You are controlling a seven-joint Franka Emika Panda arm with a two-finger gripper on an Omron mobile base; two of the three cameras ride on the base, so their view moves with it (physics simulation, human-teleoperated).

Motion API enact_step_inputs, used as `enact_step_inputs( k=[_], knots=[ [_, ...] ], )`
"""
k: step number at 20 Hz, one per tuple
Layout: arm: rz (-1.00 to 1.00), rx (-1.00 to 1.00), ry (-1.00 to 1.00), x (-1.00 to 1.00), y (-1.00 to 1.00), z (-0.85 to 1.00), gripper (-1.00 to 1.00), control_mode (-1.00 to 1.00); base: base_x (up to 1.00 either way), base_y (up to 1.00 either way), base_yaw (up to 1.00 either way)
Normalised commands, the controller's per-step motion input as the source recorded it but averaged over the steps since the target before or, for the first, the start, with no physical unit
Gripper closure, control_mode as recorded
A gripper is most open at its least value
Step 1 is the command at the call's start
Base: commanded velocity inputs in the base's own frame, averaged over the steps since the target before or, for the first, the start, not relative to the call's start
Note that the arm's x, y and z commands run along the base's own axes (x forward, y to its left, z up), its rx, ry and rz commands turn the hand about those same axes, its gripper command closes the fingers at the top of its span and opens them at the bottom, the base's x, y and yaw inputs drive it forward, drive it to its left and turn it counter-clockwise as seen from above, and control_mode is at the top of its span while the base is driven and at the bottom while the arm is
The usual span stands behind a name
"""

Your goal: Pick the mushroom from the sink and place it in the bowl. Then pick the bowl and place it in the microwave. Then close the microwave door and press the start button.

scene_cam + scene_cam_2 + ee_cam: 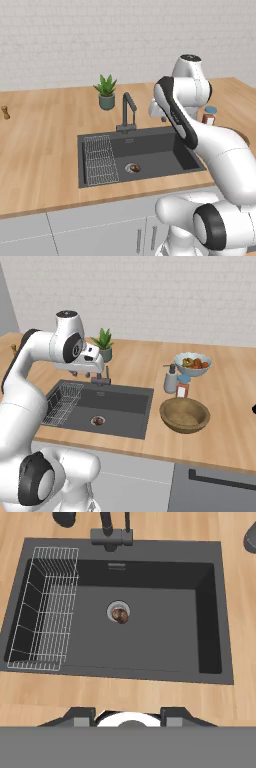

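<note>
Mushroom (pixel 120 615) sits on the drain at the centre of the sink (pixel 200 647), a small brown lump near the middle of the hand view; in the left base view it shows at lower centre (pixel 135 168), in the right base view at left of centre (pixel 98 420). A wire rack (pixel 42 607) fills the sink's left part and holds nothing that I can see. The faucet (pixel 128 111) stands at the sink's back rim, its top cut off at the upper edge of the hand view.

At centre right of the right base view the tan bowl (pixel 184 415) rests on the worktop (pixel 225 441), close beside the sink and with nothing visible in it. In the left base view the arm hides nearly all of it. Behind it stand a soap bottle (pixel 171 379) and a small jar (pixel 183 387), and further back a pale bowl (pixel 192 364) holds red and yellow items too small to name. A potted plant (pixel 106 92) stands behind the faucet.

The pincer (pixel 128 714) hangs high above the sink's front edge, its tips partly spread and holding nothing. In the left base view the hand's body largely hides its fingers.
</note>
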Motion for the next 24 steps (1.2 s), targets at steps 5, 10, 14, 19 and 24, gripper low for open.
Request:
enact_step_inputs(
  k=[5,10,14,19,24],
  knots=[
    [0.00,0.00,-0.07,-0.08,0.03,-0.03,-1.00,-1.00,0.00,0.00,0.00],
    [0.00,0.04,-0.01,-0.08,-0.27,-0.39,-1.00,-1.00,0.00,0.00,0.00],
    [0.10,0.25,0.25,0.00,-0.69,-0.82,-1.00,-1.00,0.00,0.00,0.00],
    [0.05,0.22,0.21,0.00,-0.32,-0.70,-1.00,-1.00,0.00,0.00,0.00],
    [-0.02,0.01,0.19,0.26,0.08,-0.27,-1.00,-1.00,0.00,0.00,0.00]
  ],
)
